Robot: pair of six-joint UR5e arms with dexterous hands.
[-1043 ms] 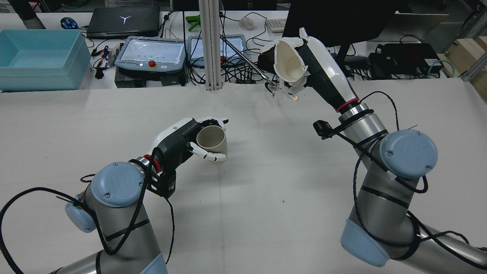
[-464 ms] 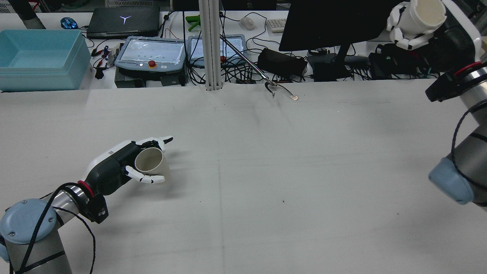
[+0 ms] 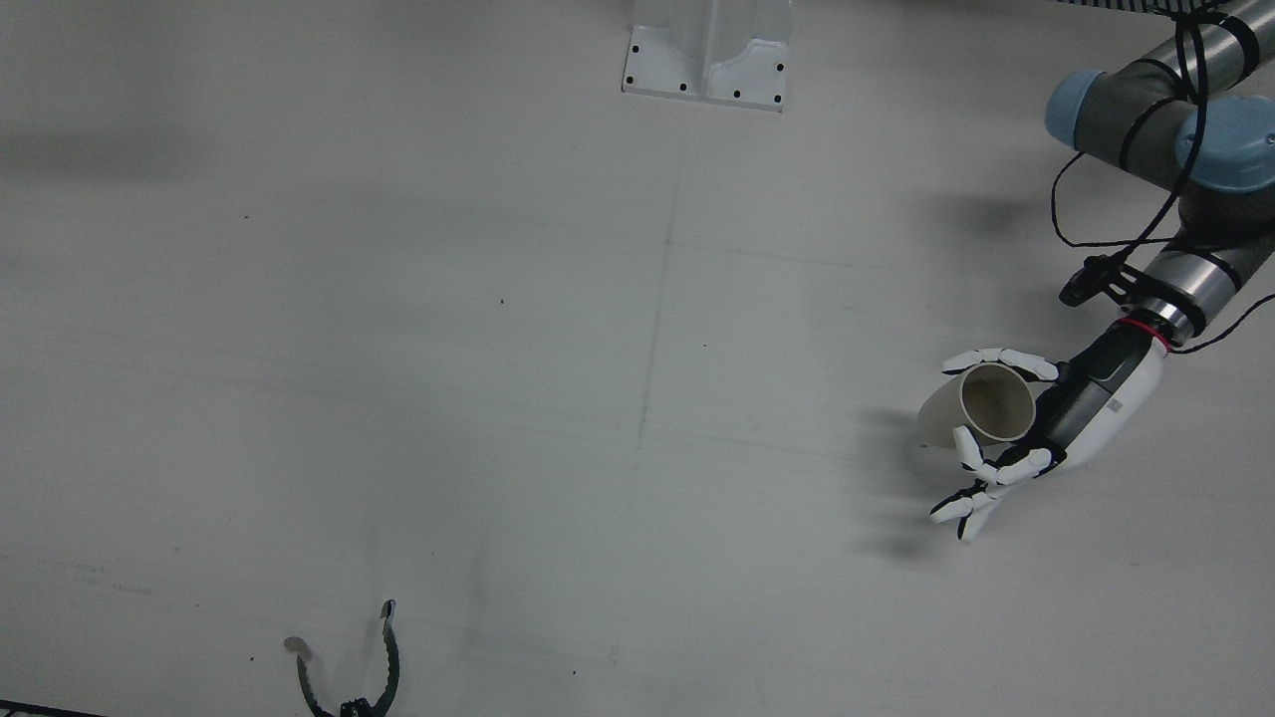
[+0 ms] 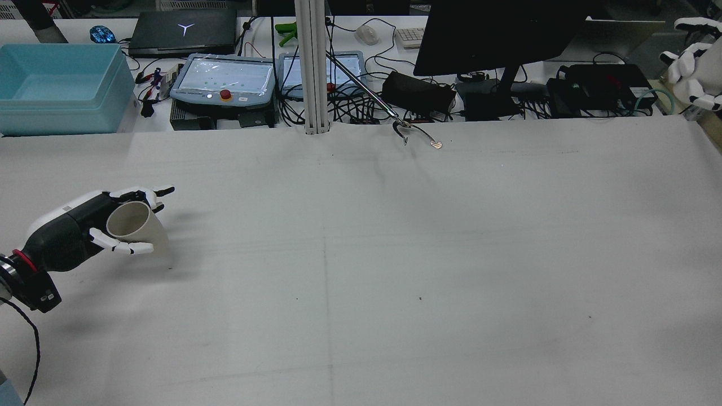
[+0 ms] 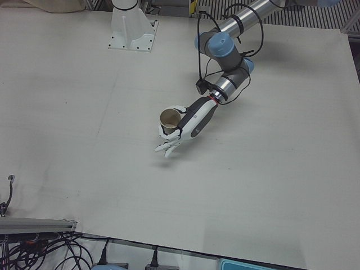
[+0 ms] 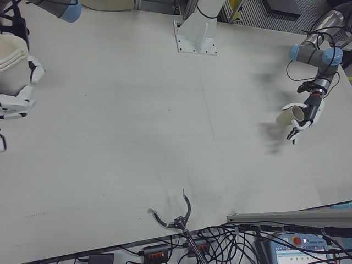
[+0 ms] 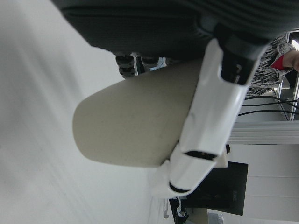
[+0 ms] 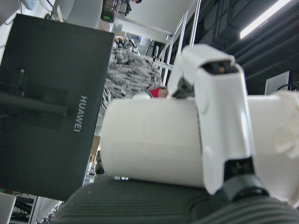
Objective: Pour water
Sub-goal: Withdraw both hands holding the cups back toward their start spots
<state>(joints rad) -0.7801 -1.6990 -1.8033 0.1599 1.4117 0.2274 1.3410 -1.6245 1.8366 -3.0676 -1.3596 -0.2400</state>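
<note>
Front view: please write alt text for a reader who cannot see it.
The robot's left hand holds a beige paper cup tilted above the white table at the right of the view, its fingers around the cup. A black tool lies at the bottom edge.

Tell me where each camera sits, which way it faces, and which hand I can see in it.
Front view: above the table, looking almost straight down; left hand holding the beige cup.
Rear view: high behind the arms, facing forward; left hand, right hand at the edge.
Left-front view: operators' side; left hand, cup.
Right-front view: operators' side; right hand with the white cup, left hand far off.
Left hand view: on the hand; beige cup.
Right hand view: on the hand; white cup, monitor.
Shared: front and rear views both show the tongs.
</note>
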